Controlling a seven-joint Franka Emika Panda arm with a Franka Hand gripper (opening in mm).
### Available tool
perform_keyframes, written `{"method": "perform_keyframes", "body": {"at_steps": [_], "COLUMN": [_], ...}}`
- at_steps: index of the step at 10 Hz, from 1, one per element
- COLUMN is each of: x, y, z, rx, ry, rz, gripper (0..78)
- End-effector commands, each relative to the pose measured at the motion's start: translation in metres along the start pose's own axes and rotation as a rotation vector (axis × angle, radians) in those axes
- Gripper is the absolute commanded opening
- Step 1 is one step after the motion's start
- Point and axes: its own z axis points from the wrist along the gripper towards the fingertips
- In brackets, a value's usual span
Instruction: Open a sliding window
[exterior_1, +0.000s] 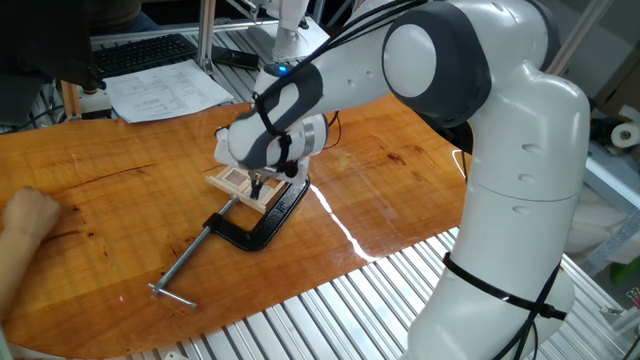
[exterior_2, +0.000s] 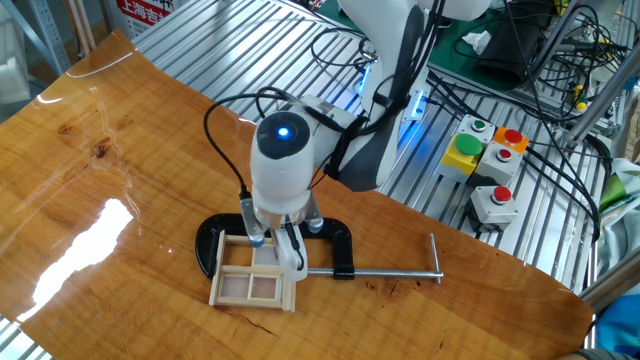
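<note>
The sliding window (exterior_2: 247, 284) is a small pale wooden frame with panes, lying flat on the wooden table (exterior_2: 90, 160). A black C-clamp (exterior_2: 339, 250) with a long silver screw (exterior_2: 390, 271) pins its far edge. My gripper (exterior_2: 275, 248) points down onto the window's upper right part. Its fingers stand a little apart, straddling a thin bar of the frame, and hold nothing. In the one fixed view the gripper (exterior_1: 258, 184) is mostly hidden behind the wrist, above the window (exterior_1: 232, 183) and the clamp (exterior_1: 262, 224).
A person's hand (exterior_1: 25, 215) rests on the table's left edge. Papers (exterior_1: 165, 90) and a keyboard (exterior_1: 140, 52) lie behind the table. A box with coloured buttons (exterior_2: 485, 160) and cables sit on the metal slats beside the arm's base.
</note>
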Motion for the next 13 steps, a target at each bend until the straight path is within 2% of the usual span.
{"method": "perform_keyframes", "body": {"at_steps": [1, 3, 7, 8, 9, 10, 11, 13], "x": [0.0, -0.01, -0.048, -0.048, -0.068, -0.076, -0.084, -0.098], "y": [-0.003, -0.003, -0.006, -0.006, -0.01, -0.011, -0.011, -0.012], "z": [-0.019, -0.027, -0.045, -0.045, -0.054, -0.057, -0.058, -0.056], "rx": [0.04, 0.042, 0.036, 0.036, 0.029, 0.013, 0.002, 0.001], "ry": [0.048, 0.044, 0.022, 0.022, -0.011, -0.029, -0.041, -0.048], "rz": [-0.034, -0.051, -0.077, -0.077, -0.105, -0.142, -0.219, -0.296], "gripper": [0.0, 0.0, 0.0, 0.0, 0.0, 0.0, 0.0, 0.0]}}
